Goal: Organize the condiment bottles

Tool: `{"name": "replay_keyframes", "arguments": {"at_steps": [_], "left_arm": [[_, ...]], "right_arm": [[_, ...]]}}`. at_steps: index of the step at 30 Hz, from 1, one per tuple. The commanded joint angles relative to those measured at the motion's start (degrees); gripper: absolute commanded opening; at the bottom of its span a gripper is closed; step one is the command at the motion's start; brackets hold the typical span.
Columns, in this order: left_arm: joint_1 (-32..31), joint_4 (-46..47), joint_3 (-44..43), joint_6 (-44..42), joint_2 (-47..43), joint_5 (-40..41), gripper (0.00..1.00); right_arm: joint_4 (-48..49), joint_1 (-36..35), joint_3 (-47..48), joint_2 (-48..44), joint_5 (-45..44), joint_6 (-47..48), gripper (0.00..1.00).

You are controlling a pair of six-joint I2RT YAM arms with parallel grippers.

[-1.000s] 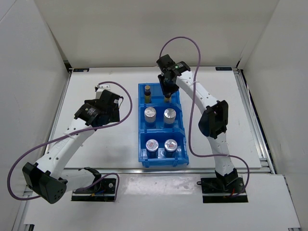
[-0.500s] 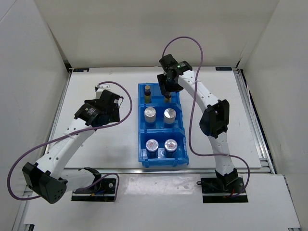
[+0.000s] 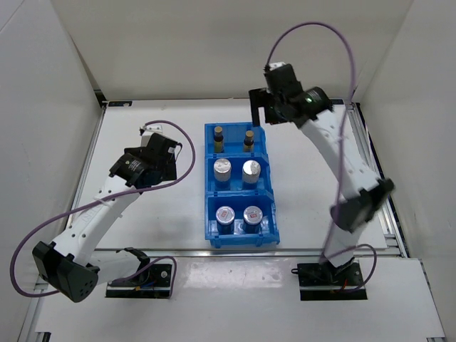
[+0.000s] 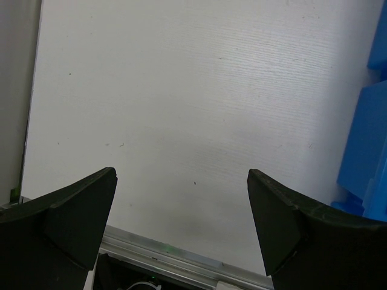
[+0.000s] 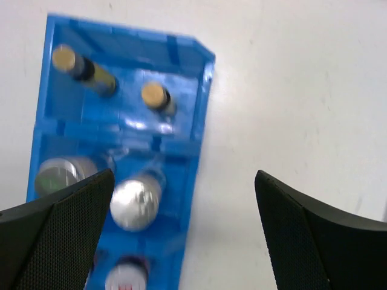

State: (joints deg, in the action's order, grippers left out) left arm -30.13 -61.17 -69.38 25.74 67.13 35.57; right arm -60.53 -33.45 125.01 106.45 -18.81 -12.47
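A blue three-compartment bin holds all the condiment bottles. Two dark bottles with gold caps stand in the far compartment. Two silver-capped bottles fill the middle one. Two jars with red-white lids sit in the near one. My right gripper hangs open and empty above the bin's far right corner. The right wrist view looks down between the open right gripper onto the gold caps and a silver cap. My left gripper is open over bare table, left of the bin.
White walls close in the table at the back and on both sides. A metal rail runs along the right edge. Both arms' purple cables loop above the work area.
My right gripper opened, let go of the right gold-capped bottle in the far compartment, and rose up and back to the right. The left arm stayed still.
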Motion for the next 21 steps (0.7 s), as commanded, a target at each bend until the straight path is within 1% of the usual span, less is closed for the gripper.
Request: {"name": "replay_keyframes", "arguments": {"at_steps": [1,2,3,4,7,8,10,11,12,18,21], "left_arm": [[-0.2,1.0,-1.4,0.0,-2.2,2.3,1.0],[-0.2,1.0,-1.4,0.0,-2.7,2.8,1.0],[-0.2,1.0,-1.4,0.0,-2.7,3.6,1.0],[-0.2,1.0,-1.4,0.0,-2.7,3.6,1.0],[-0.2,1.0,-1.4,0.7,-3.9,4.2,1.0],[-0.2,1.0,-1.4,0.7,-5.2,4.8,1.0],[-0.2,1.0,-0.8,1.3,-6.4,5.4,1.0],[-0.2,1.0,-0.8,1.3,-7.0,5.4,1.0],[-0.2,1.0,-0.8,1.3,-8.2,6.2,1.0],[-0.2,1.0,0.4,2.5,-13.9,7.7,1.0],[-0.2,1.6,1.6,3.1,-14.7,8.3,1.0]], "right_arm": [[2.8,-1.6,-12.6,-11.8,-1.9,-1.2,1.0],[4.1,-2.2,-16.8,-14.4,-1.1,-1.8,1.0],[5.0,-2.2,-20.5,-19.2,0.0,-1.9,1.0],[5.0,-2.2,-26.4,-21.4,0.0,-2.7,1.0],[5.0,-2.2,-33.5,-30.7,-1.3,-4.8,1.0],[6.3,-2.2,-37.9,-35.6,-0.8,-4.8,1.0],[8.1,-2.2,-41.9,-40.5,2.3,-4.1,1.0],[10.1,-2.2,-44.0,-44.5,3.6,-4.1,1.0],[10.1,-2.2,-46.0,-45.9,4.1,-4.1,1.0],[5.7,-2.2,-44.9,-48.4,0.7,-3.9,1.0],[4.7,-2.2,-43.6,-49.1,-1.0,-2.6,1.0]]}}
